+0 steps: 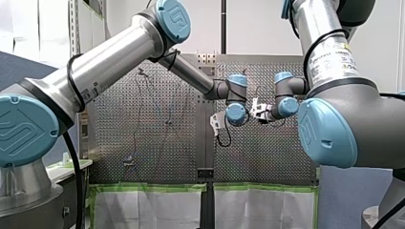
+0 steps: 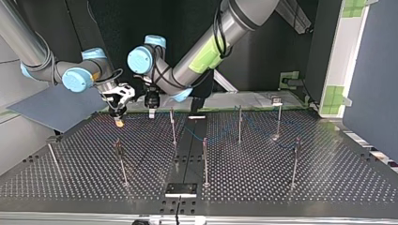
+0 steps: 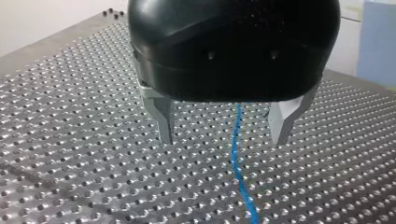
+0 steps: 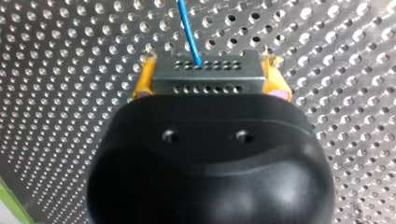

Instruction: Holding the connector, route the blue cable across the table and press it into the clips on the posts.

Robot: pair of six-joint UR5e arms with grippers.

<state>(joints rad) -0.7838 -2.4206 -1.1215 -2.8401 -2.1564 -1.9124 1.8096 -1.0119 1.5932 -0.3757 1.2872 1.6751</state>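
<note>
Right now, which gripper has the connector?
My right gripper, yellow pads clamped on the grey connector; my left gripper is open, blue cable passing between its fingers.

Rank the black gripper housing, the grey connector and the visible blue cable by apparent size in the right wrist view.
Largest: black housing, partly because it sits nearest the camera.
Next: connector.
Smallest: blue cable, only a thin short stretch.

No text can be read with certainty. The white label (image 1: 330,59) on my right arm (image 1: 356,98) carries print too small to make out. The blue joint cap (image 1: 173,16) bears only an embossed emblem.
</note>
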